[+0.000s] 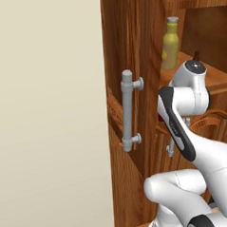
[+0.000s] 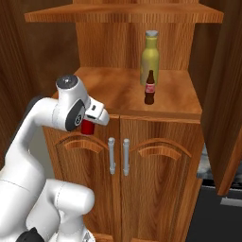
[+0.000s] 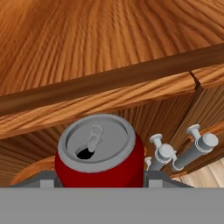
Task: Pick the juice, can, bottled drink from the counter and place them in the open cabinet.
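My gripper (image 2: 90, 124) was closed around the can (image 3: 99, 154), its silver top and pull tab facing the hand camera. From the right, I held the red can (image 2: 87, 127) just in front of the cabinet (image 2: 156, 142), below the edge of the open shelf and above the left lower door. The juice (image 2: 150, 57) stood upright near the back of that shelf, and the bottled drink (image 2: 150, 88) stood upright just in front of it. Two grey handles (image 2: 118, 156) ran side by side on the lower doors.
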Motion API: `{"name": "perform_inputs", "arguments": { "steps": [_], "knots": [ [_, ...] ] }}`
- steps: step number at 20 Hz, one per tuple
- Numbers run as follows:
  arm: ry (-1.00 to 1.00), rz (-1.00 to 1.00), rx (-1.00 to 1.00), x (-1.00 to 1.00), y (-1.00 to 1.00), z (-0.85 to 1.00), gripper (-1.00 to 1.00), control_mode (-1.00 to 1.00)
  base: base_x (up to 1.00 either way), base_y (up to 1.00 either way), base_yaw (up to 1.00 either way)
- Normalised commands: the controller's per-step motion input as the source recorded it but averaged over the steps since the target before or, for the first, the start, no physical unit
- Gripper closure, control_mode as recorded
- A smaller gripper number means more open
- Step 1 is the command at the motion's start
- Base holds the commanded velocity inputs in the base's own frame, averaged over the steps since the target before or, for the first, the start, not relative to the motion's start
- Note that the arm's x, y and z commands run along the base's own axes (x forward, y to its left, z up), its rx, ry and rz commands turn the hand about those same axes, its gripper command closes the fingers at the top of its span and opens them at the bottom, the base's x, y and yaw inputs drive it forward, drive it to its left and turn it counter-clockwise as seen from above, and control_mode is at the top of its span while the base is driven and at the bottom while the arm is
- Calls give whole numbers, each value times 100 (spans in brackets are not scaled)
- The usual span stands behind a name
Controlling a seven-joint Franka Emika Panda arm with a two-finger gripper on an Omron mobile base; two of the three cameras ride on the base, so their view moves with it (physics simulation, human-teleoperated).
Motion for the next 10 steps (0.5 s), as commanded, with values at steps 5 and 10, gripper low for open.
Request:
{"name": "perform_inputs", "arguments": {
  "steps": [5, 10],
  "knots": [
    [0, 0, 0, 0, 0, 0, 100, 100, 0, 0, 0],
    [0, 0, 0, 0, 0, 0, 100, 100, 0, 0, 0]
  ]
}}
